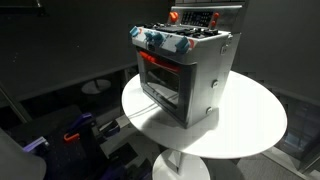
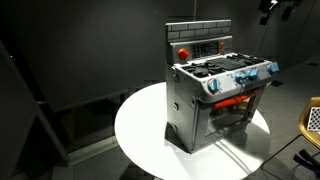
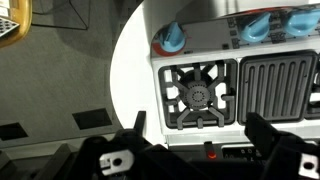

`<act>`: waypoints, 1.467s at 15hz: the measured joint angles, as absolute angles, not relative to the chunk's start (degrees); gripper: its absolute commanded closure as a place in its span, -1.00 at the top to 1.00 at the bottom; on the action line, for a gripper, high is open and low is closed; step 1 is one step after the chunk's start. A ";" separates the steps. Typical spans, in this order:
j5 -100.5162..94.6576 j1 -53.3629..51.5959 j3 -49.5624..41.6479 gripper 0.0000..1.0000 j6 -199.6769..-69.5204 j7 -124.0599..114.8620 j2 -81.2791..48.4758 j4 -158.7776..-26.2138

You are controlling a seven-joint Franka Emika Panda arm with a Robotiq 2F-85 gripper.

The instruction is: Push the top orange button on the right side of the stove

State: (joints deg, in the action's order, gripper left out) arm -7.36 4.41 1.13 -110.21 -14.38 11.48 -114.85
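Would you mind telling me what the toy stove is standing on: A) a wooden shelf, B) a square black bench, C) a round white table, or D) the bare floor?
C: in both exterior views the stove stands on the round white table.

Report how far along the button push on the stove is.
Done: nothing visible yet; the stove stands untouched on the round table. In hand: the approach, with the gripper open above the burner grate. Left: reaching the raised back panel and pressing the orange button, too small to pick out here.
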 measured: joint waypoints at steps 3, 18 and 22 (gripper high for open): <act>-5.30 4.41 0.75 1.00 -113.71 -14.38 10.02 -114.68; -3.43 4.42 -1.29 1.00 -121.66 -14.51 -4.65 -105.65; -2.91 4.31 -1.31 1.00 -121.66 -14.57 -8.83 -101.78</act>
